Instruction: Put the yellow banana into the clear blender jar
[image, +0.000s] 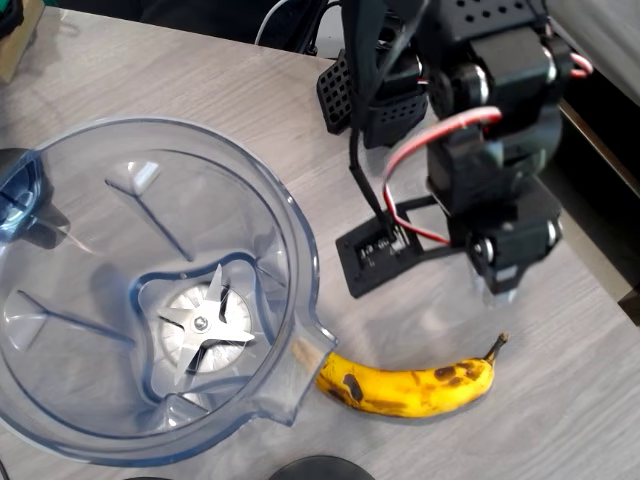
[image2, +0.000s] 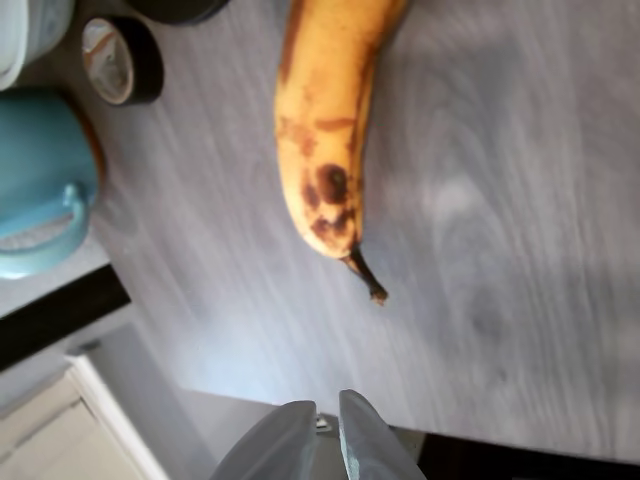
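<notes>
Banana (image: 415, 383) on tabletop (image: 560, 400), touching jar (image: 150, 290) spout.
My gripper (image2: 338, 420) hovers near its stem, jaws clenched, empty.

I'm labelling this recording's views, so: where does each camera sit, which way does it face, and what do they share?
Overhead view: fixed above, facing down on the table, clear blender jar and yellow banana; the black arm shows.
Wrist view: rides the arm, facing down past the gripper, fingertips nearly together, to the banana's stem end.
Shared: banana and table.
</notes>
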